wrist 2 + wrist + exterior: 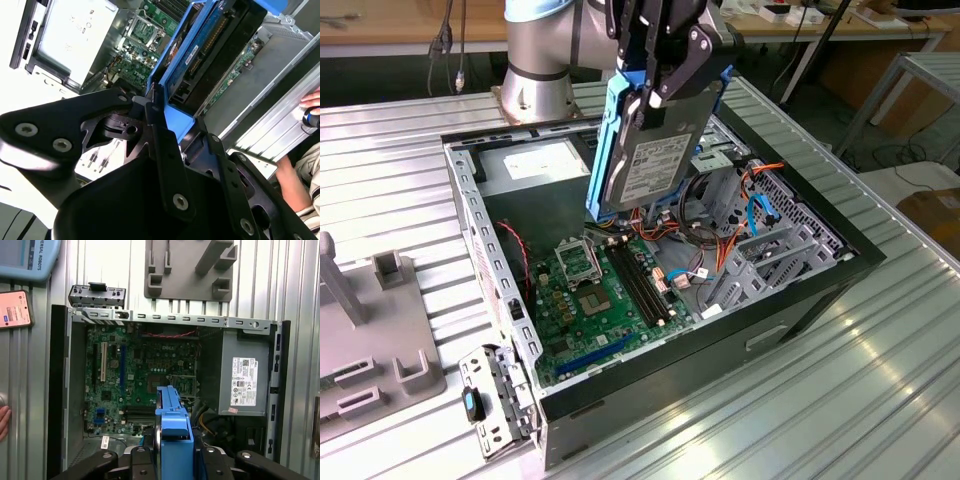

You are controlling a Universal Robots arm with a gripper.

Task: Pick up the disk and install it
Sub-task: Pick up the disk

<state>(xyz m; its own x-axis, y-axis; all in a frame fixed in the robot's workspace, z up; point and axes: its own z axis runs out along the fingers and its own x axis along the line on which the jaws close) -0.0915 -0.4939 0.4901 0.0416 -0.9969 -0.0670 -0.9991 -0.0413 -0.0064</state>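
Observation:
The disk [655, 160] is a dark grey drive with a white label and bright blue side rails, hanging on edge above the open computer case [800, 300]. My gripper [658, 75] is shut on its upper end, black fingers clamped across the blue rail. In the second wrist view the disk [210, 55] slants away from the gripper [162, 132] toward the motherboard. The first wrist view looks down past the blue rail [172, 427] into the case, with the green motherboard [135, 380] below. The disk is clear of the metal drive cage [760, 255] at the exterior view's right.
The case lies open on a ribbed metal table [860, 400]. Inside are a silver power supply [245, 377], orange and blue cables [755, 205] and the cage. A grey fixture block [380, 330] sits at the exterior view's left. A person's hand [312, 105] rests nearby.

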